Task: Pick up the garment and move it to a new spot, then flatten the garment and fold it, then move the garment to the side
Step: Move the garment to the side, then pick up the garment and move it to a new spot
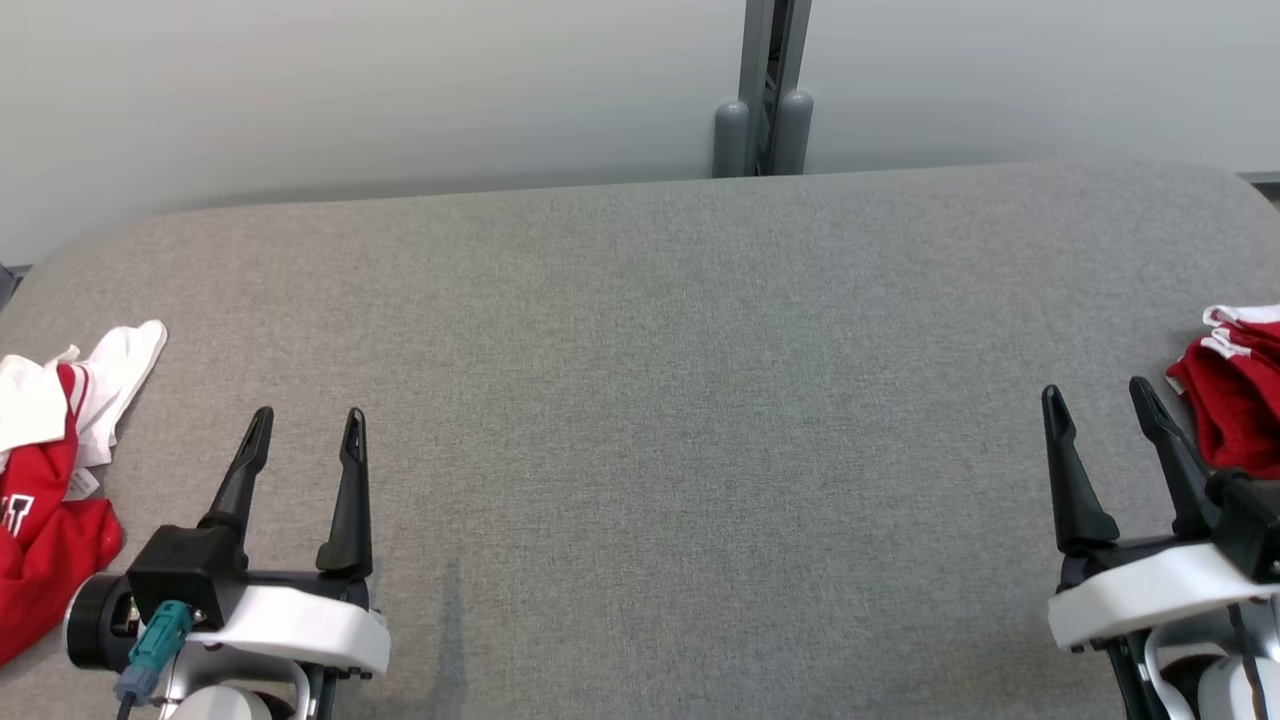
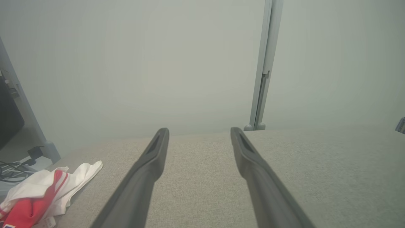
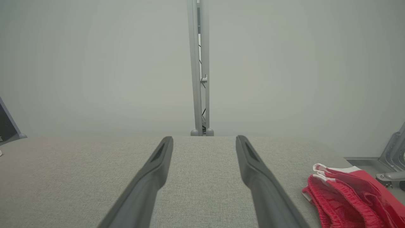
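We are holding both grippers over the near part of the grey table point(image 1: 640, 330). Our left gripper point(image 1: 310, 412) is standing with its fingers spread apart and nothing between them, and our right gripper point(image 1: 1095, 386) is doing the same. A crumpled red and white garment point(image 1: 45, 470) is lying at the table's left edge, partly cut off, its white lettering too clipped to read. A red garment with white trim point(image 1: 1232, 400) is lying at the right edge, partly hidden behind our right gripper and also cut off.
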You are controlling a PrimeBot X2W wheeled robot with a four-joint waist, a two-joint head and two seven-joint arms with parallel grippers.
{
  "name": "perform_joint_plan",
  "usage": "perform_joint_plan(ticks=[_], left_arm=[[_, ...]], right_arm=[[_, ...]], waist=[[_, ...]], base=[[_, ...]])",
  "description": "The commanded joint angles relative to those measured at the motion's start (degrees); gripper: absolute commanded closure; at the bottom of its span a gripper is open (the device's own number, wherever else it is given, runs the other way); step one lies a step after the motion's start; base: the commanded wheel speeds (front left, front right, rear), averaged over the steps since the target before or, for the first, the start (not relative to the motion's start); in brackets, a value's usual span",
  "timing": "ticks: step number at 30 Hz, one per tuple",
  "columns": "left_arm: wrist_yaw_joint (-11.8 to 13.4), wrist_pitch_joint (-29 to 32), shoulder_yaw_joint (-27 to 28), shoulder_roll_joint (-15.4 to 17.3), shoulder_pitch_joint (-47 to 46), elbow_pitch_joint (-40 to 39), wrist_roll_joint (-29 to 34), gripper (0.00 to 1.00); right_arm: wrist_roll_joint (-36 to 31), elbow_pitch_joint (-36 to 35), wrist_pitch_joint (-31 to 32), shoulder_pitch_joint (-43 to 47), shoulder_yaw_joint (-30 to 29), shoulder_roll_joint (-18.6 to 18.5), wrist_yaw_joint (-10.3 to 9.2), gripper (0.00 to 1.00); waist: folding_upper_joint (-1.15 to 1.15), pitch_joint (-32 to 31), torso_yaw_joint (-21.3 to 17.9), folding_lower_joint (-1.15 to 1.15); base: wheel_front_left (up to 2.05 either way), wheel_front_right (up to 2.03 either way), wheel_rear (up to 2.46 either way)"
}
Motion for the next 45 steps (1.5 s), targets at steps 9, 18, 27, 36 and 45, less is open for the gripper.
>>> perform_joint_plan(ticks=[9, 18, 27, 36, 45], left_arm=[[1.1, 1.0, -0.3, 1.1, 3.6, -0.3, -0.2, 0.0], [1.5, 0.9, 0.5, 1.9, 5.7, -0.4, -1.1, 0.0], [2.0, 0.7, 0.9, 2.1, 5.7, -0.3, -1.7, 0.0], [2.0, 0.7, 0.7, 2.2, 5.0, -0.3, -1.9, 0.0], [1.8, 0.9, 0.6, 2.4, 4.0, -0.5, -1.9, 0.0]], right_arm=[[0.2, -2.9, 2.2, 5.4, -1.8, -0.2, -0.01, 0.0], [-0.5, -5.7, 4.2, 9.2, -3.0, -0.2, -0.01, 0.0], [-0.9, -7.4, 5.2, 10.0, -2.9, -0.2, -0.01, 0.0], [0.1, -6.9, 4.6, 9.7, -2.7, -0.2, -0.01, 0.0], [0.9, -7.0, 4.1, 9.8, -2.8, -0.2, -0.01, 0.0]], waist=[[0.0, -3.9, 0.8, 0.0], [0.0, -5.4, 1.0, 0.0], [0.0, -5.2, 0.7, 0.0], [0.0, -4.8, 0.9, 0.0], [0.0, -4.2, 2.0, 0.0]], base=[[0.0, 0.0, 0.0], [0.0, 0.0, 0.0], [0.0, 0.0, 0.0], [0.0, 0.0, 0.0], [0.0, 0.0, 0.0]])
